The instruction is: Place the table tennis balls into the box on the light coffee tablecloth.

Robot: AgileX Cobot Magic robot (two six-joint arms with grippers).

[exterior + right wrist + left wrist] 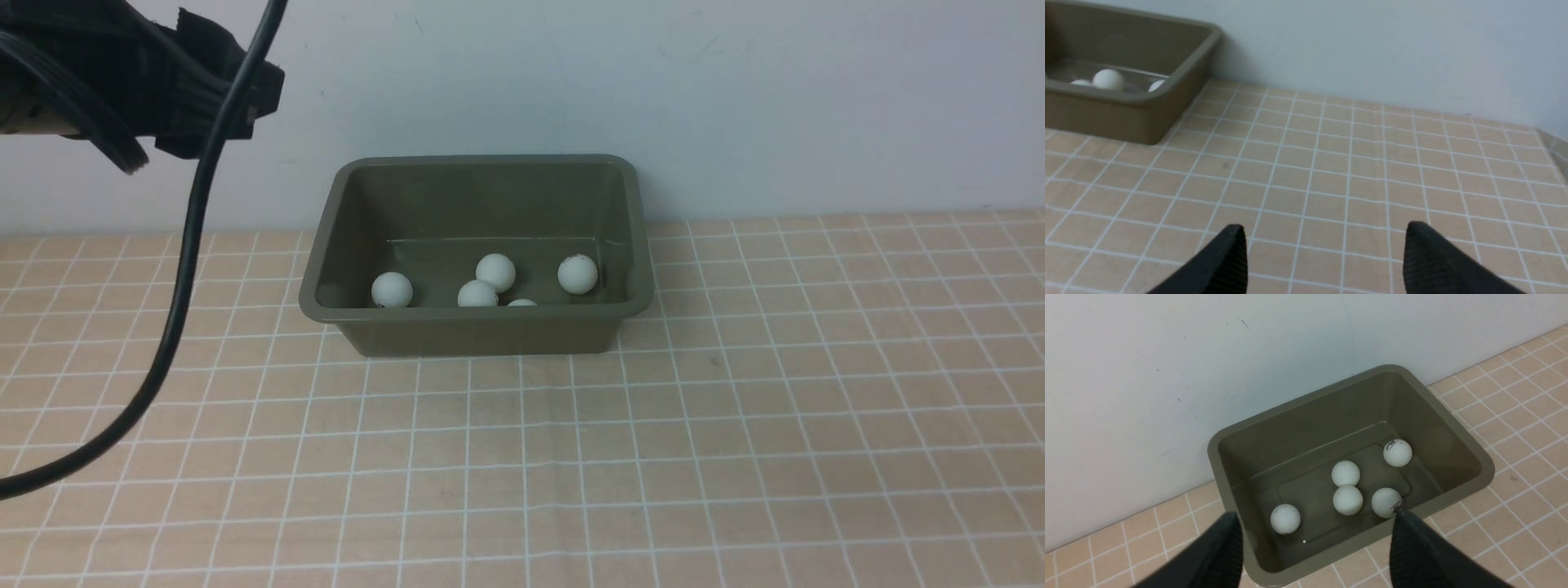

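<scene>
All five balls [1347, 500] sit in the box [1298, 428] at twelve o'clock, none on the cloth [735, 449], job seemingly done; my left gripper [1315, 517] and right gripper [1325, 227] gape empty.

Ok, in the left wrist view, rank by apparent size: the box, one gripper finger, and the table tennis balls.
1. box.
2. One finger of the left gripper, though nearness to the camera enlarges it.
3. table tennis balls: all five look alike, so unranked among themselves.

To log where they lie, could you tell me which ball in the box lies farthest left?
The lone ball near the box's left wall; the other four lie from the middle to the right.
</scene>
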